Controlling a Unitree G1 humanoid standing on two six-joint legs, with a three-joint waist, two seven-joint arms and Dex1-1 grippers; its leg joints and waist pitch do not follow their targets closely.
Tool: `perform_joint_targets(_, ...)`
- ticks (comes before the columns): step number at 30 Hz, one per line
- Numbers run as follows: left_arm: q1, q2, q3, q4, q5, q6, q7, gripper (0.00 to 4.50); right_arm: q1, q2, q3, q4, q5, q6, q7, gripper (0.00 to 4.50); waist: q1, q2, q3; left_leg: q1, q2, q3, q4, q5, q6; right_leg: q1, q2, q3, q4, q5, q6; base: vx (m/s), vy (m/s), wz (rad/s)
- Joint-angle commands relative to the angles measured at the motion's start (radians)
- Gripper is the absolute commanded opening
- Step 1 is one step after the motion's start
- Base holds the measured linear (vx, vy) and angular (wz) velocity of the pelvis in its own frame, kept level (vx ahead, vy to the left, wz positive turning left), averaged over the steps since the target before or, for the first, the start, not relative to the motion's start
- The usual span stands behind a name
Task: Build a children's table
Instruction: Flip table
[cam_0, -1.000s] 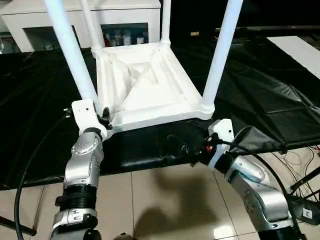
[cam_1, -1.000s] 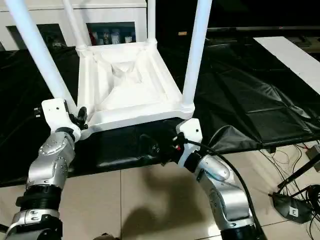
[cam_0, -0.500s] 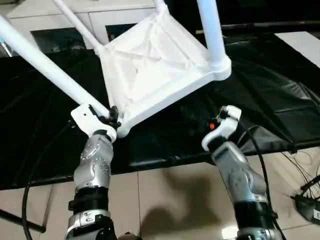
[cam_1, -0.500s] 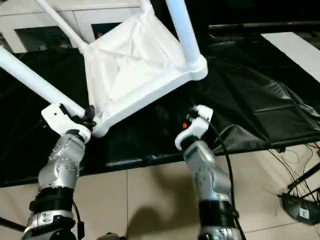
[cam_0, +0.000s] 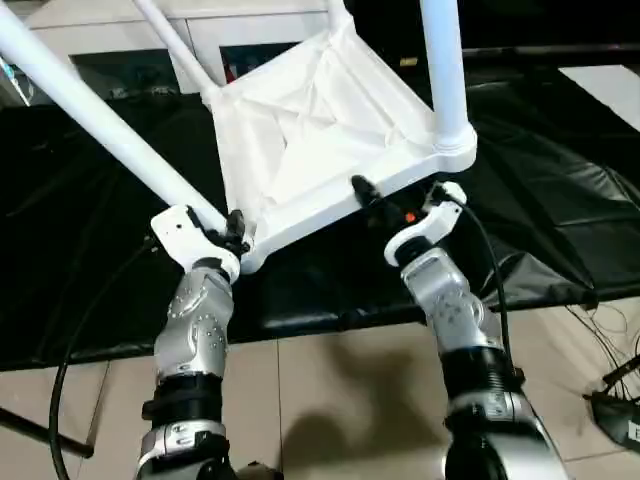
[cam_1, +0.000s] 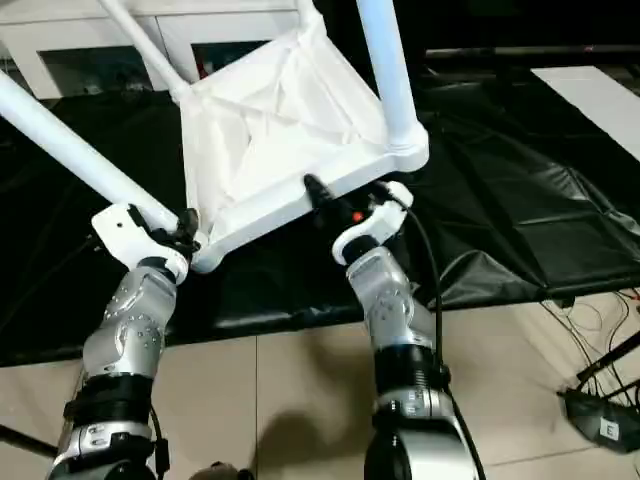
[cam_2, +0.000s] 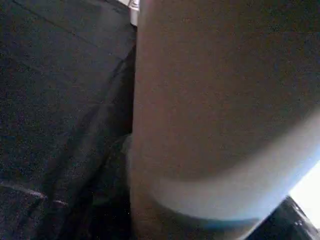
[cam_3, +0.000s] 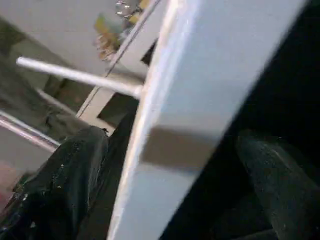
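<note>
Tilting up off a black sheet (cam_0: 560, 200), the children's table (cam_0: 310, 130) upside down, ribbed underside facing the camera, right side raised higher than the left. Four white legs (cam_0: 445, 70) standing in the corner sockets, leaning away to the upper left. Left gripper (cam_0: 236, 230) clenched on the near-left leg (cam_0: 100, 125) just above its socket (leg close against the lens in the left wrist view). Right gripper (cam_0: 385, 205) spread wide about the near edge of the top, close to the near-right corner socket (cam_0: 452, 150), one black finger (cam_0: 360, 188) lying over the rim; not closed on it. Far beyond, a white cabinet (cam_0: 200, 30). At the far right on the sheet, a flat white panel (cam_0: 612, 88). Nearest the robot, pale floor tiles (cam_0: 330, 400).
</note>
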Motion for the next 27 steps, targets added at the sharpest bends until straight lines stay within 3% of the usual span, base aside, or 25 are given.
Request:
perform_joint_targets(1, 0.012, -0.038, 0.000, 0.006, -0.079, 0.050, -0.016, 2.17, -0.046, 0.003, -0.014, 0.054, 0.014, -0.024, -0.005, 4.50, -0.002, -0.021, -0.071, 0.026, 0.032, -0.011, -0.061, -0.041, 0.105, 0.039, -0.045, 0.023, -0.052, 0.065, -0.224, 0.000, 0.000, 0.00)
perform_joint_targets(5, 0.027, -0.044, -0.018, -0.011, -0.078, 0.065, -0.031, 2.17, -0.132, -0.012, -0.046, 0.165, 0.031, -0.053, 0.004, 4.50, -0.001, -0.025, -0.069, 0.023, 0.033, -0.008, -0.056, -0.014, 0.138, 0.037, -0.045, 0.022, -0.047, 0.094, -0.236, 0.000, 0.000, 0.00)
perform_joint_targets(9, 0.041, -0.042, -0.039, -0.032, -0.077, 0.080, -0.048, 2.17, -0.248, -0.042, -0.092, 0.318, 0.025, -0.103, 0.010, 4.50, -0.001, -0.026, -0.066, 0.024, 0.035, -0.005, -0.057, -0.026, 0.139, 0.034, -0.044, 0.021, -0.048, 0.068, -0.246, 0.000, 0.000, 0.00)
perform_joint_targets(12, 0.049, -0.042, -0.054, -0.046, -0.071, 0.090, -0.060, 2.17, -0.302, -0.058, -0.104, 0.391, 0.019, -0.126, 0.007, 4.50, 0.000, -0.027, -0.063, 0.023, 0.035, -0.004, -0.053, 0.002, 0.158, 0.030, -0.041, 0.021, -0.044, 0.110, -0.249, 0.000, 0.000, 0.00)
perform_joint_targets(15, 0.056, -0.044, -0.063, -0.058, -0.068, 0.095, -0.065, 2.17, -0.326, -0.065, -0.099, 0.426, 0.005, -0.133, -0.002, 4.50, -0.001, -0.028, -0.061, 0.021, 0.035, -0.003, -0.053, 0.005, 0.170, 0.030, -0.041, 0.019, -0.043, 0.112, -0.255, 0.000, 0.000, 0.00)
perform_joint_targets(27, 0.104, -0.054, -0.096, -0.129, -0.068, 0.125, -0.072, 2.17, -0.394, -0.079, -0.123, 0.573, -0.035, -0.179, -0.018, 3.42, -0.009, -0.039, -0.048, 0.020, 0.037, 0.000, -0.058, -0.034, 0.158, 0.028, -0.041, 0.021, -0.045, 0.082, -0.261, 0.000, 0.000, 0.00)
